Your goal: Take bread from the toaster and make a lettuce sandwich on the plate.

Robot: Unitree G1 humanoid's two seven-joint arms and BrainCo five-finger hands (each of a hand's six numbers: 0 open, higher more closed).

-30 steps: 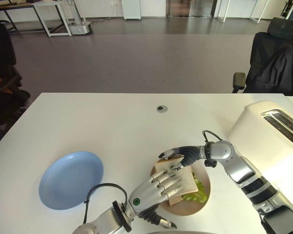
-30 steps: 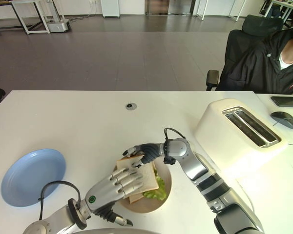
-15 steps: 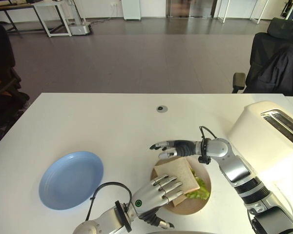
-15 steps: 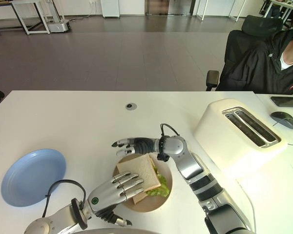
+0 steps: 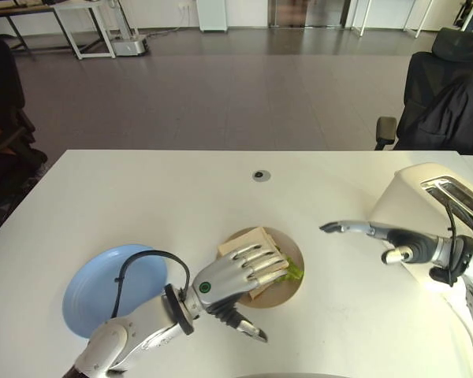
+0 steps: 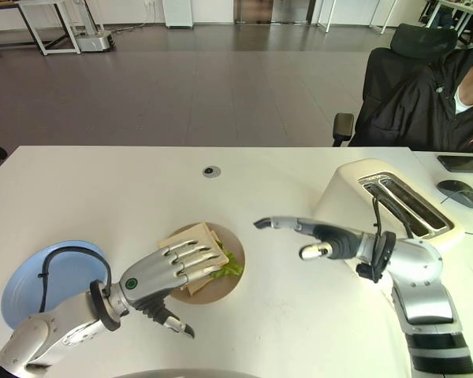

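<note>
Final step: your left hand (image 5: 225, 282) hovers with open fingers (image 5: 260, 256) above the finished sandwich (image 5: 247, 239) on the plate (image 5: 294, 274), your right hand (image 6: 325, 235) is open and empty; lift both away gently.

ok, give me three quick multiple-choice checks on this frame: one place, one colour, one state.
1. The sandwich lies on: A a bowl; B bare tabletop; C the tan plate.
2. The empty plate is: A blue; B white; C green.
3. The right hand: A grips bread; B fingers spread, holding nothing; C closed fist.

1 C: it sits on that plate, under the left hand.
2 A: plainly blue, nothing on it.
3 B: it hovers open before the toaster.
</note>
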